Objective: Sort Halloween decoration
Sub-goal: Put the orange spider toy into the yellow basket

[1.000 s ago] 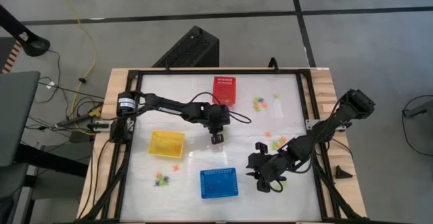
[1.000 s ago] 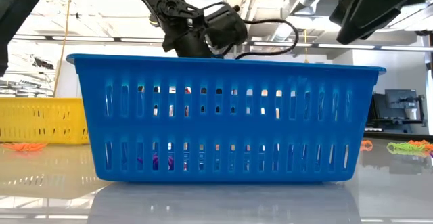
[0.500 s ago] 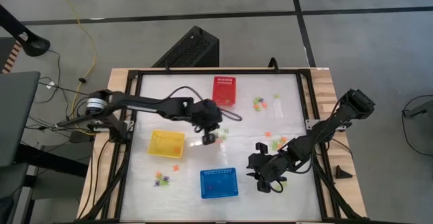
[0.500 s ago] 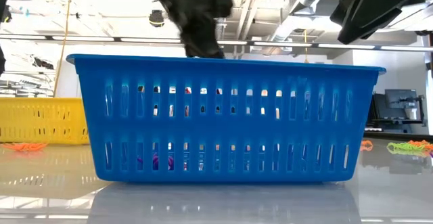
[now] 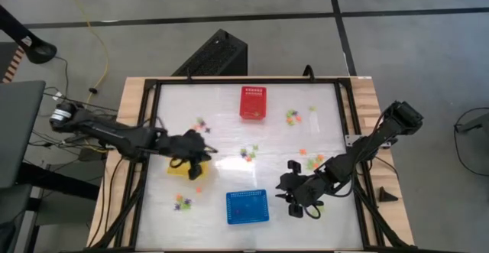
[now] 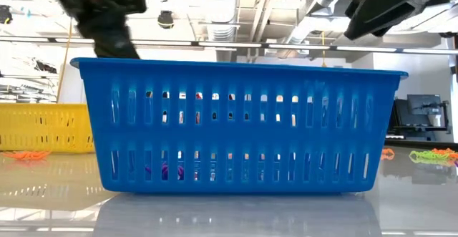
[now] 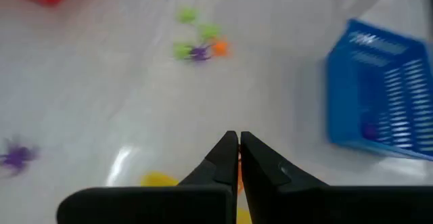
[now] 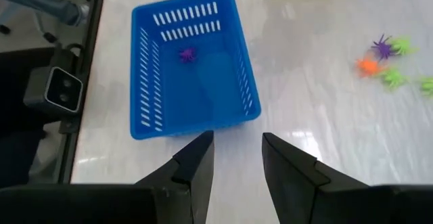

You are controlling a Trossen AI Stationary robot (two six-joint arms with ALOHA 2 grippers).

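Surface: white counter (image 5: pixel 229 108) carrying red basket (image 5: pixel 253 102), yellow basket (image 5: pixel 182 167) and blue basket (image 5: pixel 247 206).
Sorted: one purple trinket (image 8: pixel 187 54) lies in the blue basket.
Left to sort: Halloween decoration (image 5: pixel 247 154) scattered mid-counter, more near the edges.
Left claw (image 5: pixel 195 169): pinched closed over the yellow basket, something orange between its tips.
Right claw (image 5: pixel 297 205): parted, empty, beside the blue basket.

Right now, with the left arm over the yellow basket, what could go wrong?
1. The left gripper is shut on a small orange piece; it could slip out and miss the yellow basket.
2. That arm hangs clear above the basket but could knock it if lowered too far.
3. Loose trinkets lie close together, so a grasp may take two colours.
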